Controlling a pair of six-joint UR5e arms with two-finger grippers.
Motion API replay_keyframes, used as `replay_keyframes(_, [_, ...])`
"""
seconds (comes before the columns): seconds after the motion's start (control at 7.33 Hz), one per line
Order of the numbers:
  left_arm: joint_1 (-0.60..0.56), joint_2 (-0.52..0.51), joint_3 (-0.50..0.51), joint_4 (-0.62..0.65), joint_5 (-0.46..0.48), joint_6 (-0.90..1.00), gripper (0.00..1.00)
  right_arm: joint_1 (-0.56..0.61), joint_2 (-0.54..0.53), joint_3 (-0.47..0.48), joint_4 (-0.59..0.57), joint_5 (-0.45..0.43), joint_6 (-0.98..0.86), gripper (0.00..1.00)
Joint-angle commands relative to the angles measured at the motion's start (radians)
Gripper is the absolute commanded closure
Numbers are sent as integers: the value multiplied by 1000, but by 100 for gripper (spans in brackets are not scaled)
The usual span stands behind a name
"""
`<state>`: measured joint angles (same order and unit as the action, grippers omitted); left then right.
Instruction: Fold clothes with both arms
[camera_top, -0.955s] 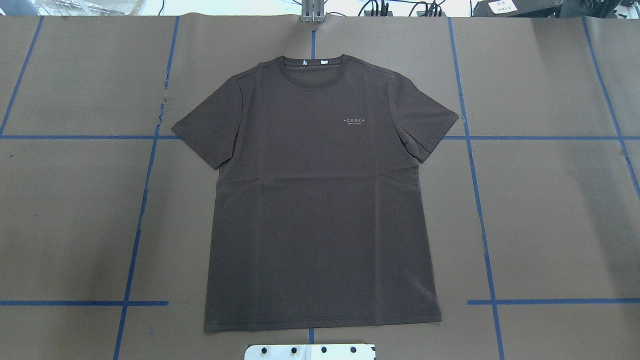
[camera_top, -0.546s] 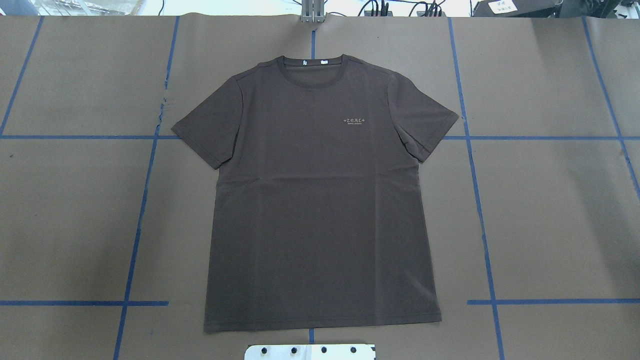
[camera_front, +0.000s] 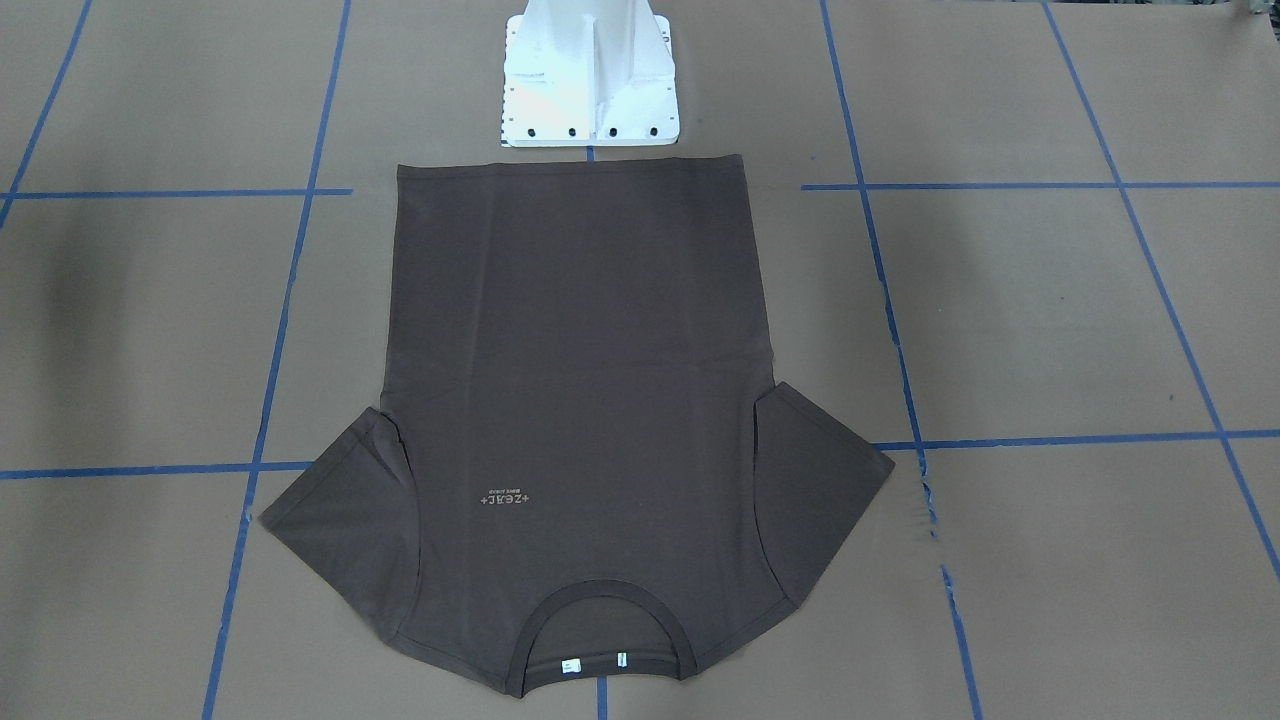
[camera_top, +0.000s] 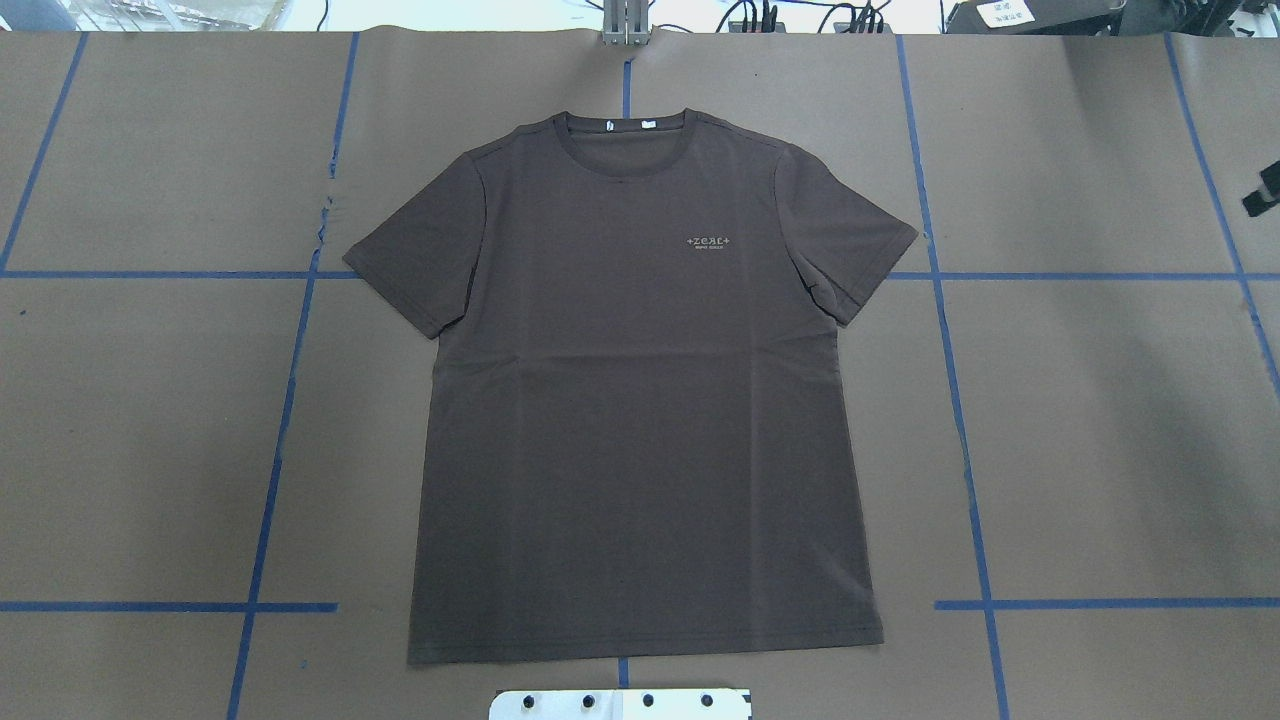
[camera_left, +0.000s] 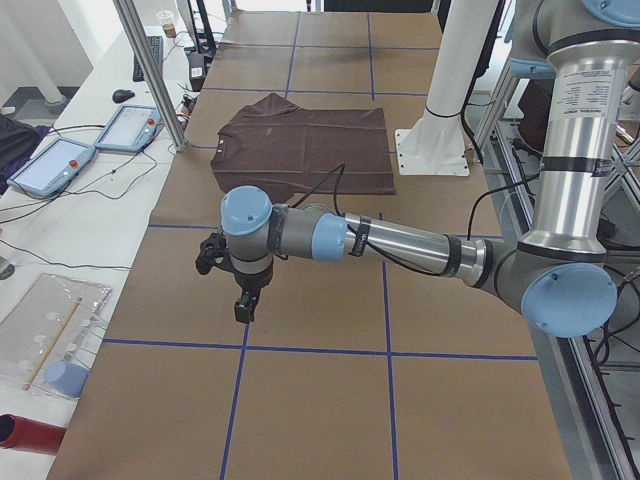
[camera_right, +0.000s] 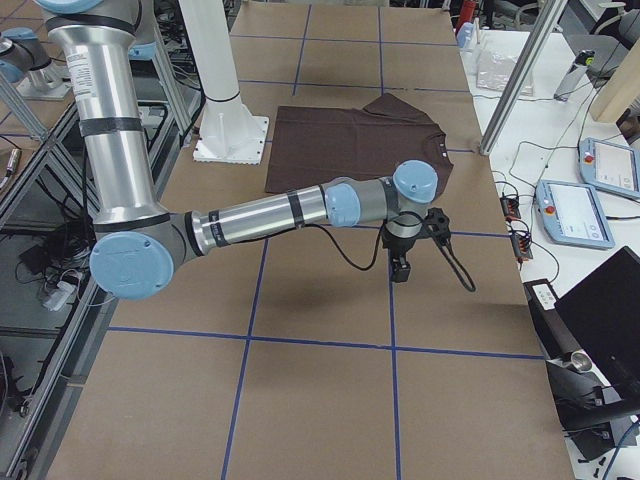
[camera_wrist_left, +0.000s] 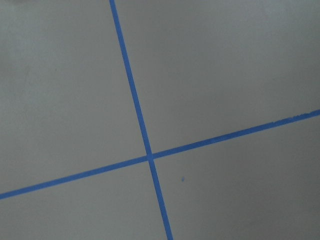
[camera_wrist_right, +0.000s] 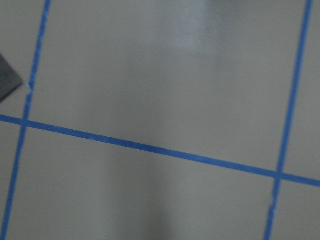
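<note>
The dark brown T-shirt lies flat and face up on the brown paper, collar away from the robot's base and both sleeves spread. My left gripper hangs over bare paper well off the shirt's side, pointing down; I cannot tell whether it is open or shut. My right gripper hangs over bare paper on the shirt's other side. Only a black sliver of the right gripper shows at the overhead view's right edge, so its state cannot be told. Both wrist views show paper and blue tape, the right one also a corner of the shirt.
The white bolted pedestal stands just behind the shirt's hem. Blue tape lines grid the paper. An aluminium post and teach pendants are at the far table edge. A laptop sits beside the table.
A black part of the right gripper has come into the overhead view at its right edge. The shirt has not moved.
</note>
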<state>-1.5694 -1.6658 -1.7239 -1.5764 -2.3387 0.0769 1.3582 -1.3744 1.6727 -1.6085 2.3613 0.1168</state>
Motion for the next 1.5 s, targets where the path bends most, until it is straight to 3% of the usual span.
replay_keyframes(0.0, [14, -32, 15, -142, -1, -126, 0, -158, 105, -75, 165, -1, 222, 0])
replay_keyframes(0.41, [66, -35, 38, -172, 5, -132, 0, -243, 372, -366, 295, -5, 430, 1])
replay_keyframes(0.68, [66, -38, 40, -175, 2, -132, 0, -351, 394, -444, 445, -167, 619, 1])
replay_keyframes(0.82, [66, -37, 40, -174, 1, -132, 0, -373, 394, -515, 532, -171, 630, 1])
replay_keyframes(1.36, [66, -37, 43, -175, 1, -132, 0, -427, 391, -527, 541, -209, 676, 1])
